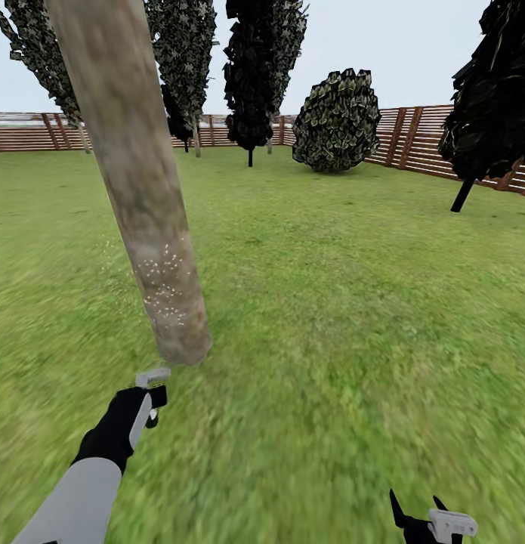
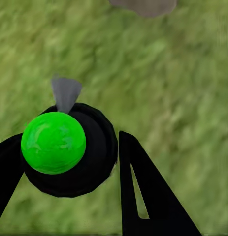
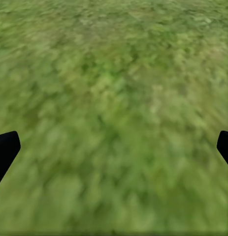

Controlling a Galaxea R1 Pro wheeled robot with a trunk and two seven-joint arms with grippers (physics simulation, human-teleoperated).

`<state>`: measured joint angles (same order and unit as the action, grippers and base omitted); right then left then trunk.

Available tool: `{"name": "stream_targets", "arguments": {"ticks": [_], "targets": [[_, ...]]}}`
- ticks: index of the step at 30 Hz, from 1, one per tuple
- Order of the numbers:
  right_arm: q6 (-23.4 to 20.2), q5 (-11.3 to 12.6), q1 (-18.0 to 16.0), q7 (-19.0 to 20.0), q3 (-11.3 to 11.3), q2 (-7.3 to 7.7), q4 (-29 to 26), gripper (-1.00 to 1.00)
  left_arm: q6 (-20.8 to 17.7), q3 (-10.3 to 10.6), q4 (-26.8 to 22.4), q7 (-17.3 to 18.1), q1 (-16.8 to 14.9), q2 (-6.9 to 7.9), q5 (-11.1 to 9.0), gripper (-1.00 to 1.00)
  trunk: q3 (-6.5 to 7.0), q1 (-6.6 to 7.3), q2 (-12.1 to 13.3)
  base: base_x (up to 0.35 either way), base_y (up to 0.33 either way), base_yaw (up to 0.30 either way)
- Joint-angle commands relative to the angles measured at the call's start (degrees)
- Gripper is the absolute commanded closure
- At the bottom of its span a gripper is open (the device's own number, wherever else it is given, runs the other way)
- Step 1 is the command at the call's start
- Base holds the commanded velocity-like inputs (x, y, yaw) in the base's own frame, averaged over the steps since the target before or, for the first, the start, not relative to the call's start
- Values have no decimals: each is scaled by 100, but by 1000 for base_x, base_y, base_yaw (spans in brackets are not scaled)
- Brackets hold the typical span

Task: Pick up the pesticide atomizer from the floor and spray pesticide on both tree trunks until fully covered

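L gripper [image 2: 69,162] clamped on small black green-capped atomizer bottle [image 2: 69,150], near thick pale mottled tree trunk [image 1: 137,189] w/ white spray specks; R gripper [image 3: 114,147] spread wide over green grass [image 1: 353,317].

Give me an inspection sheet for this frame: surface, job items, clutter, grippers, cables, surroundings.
Surface: green grass everywhere near the robot.
Job's things: pesticide atomizer held between the left gripper's fingers, its cap looking green here; near tree trunk close ahead, white flecks on its lower part.
Clutter: nothing seen.
Grippers: left gripper shut on the atomizer, just short of the trunk base; right gripper open, over grass, holding nothing.
Cables: nothing seen.
Surroundings: brown slat fence, round bush, further dark trees along the lawn's edge.
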<state>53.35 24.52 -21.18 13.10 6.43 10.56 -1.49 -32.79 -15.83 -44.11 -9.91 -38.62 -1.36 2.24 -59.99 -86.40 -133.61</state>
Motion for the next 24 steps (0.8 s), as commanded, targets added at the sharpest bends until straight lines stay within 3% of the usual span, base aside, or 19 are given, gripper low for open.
{"name": "stream_targets", "arguments": {"ticks": [1, 4, 7, 10, 17, 24], "targets": [[0, 0, 0, 0, -1, 0, 0, -100, 24, -11, 49, -4, 6, 2, 19, 100, 0, 0, 0, 0, -119, 0], [0, 0, 0, 0, -1, 6, 0, -100, 47, -10, 111, -76, 14, 0, 54, 100, 0, 0, 0, 35, -225, 0], [0, 0, 0, 0, -2, 8, 0, -100, 51, 18, 139, -517, 19, -17, 78, 100, 0, 0, 0, 79, -264, 0], [0, 0, 0, 0, -2, 8, 0, -100, 57, 190, 195, -824, 19, -36, 73, 100, 0, 0, 0, 102, -270, 0], [0, 0, 0, 0, -2, 7, 0, -100, 60, 324, 236, -839, 19, 2, 41, 100, 0, 0, 0, 193, -222, 17], [0, 0, 0, 0, -2, 7, 0, -100, 67, 287, 236, -837, 20, 13, 14, 100, 0, 0, 0, 241, -184, 247]]}}
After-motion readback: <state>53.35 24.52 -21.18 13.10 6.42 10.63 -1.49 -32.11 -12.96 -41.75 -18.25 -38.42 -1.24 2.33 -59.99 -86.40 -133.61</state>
